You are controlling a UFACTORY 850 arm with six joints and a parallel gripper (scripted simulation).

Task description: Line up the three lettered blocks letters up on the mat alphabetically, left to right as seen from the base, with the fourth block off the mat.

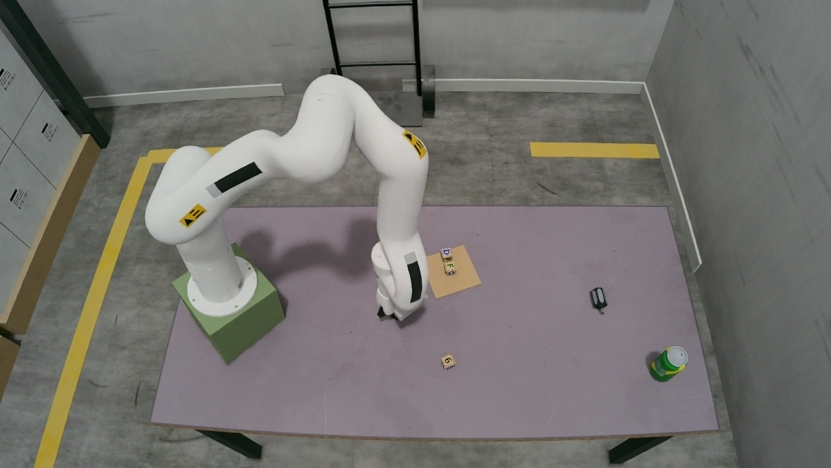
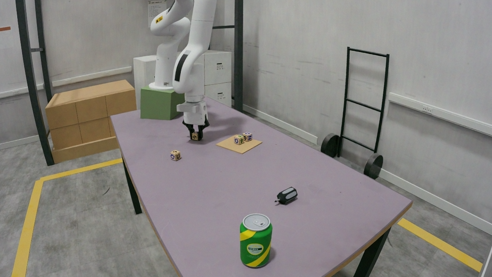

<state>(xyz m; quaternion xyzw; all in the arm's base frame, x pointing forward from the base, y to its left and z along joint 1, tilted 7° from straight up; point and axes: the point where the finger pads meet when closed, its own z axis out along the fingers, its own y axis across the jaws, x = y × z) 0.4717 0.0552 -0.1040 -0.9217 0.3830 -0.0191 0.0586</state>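
Observation:
My gripper (image 2: 195, 135) is shut on a small wooden block (image 2: 194, 136) that rests on the purple table, just off the near-left side of the tan mat (image 2: 238, 145). In the overhead view the wrist hides that block and the gripper (image 1: 388, 314) shows only as dark fingertips. Two blocks stand touching on the mat (image 1: 457, 271): one with D on top (image 1: 446, 252) and one with F on top (image 1: 449, 267). They also show in the side view (image 2: 247, 136) (image 2: 238, 139). A fourth block showing a 6 on top (image 1: 447, 361) (image 2: 175, 155) lies alone off the mat.
A green drink can (image 1: 668, 363) (image 2: 255, 244) stands near the table's far right end. A small black tool (image 1: 598, 298) (image 2: 286, 195) lies right of the mat. The green robot base (image 1: 229, 302) stands at the left end.

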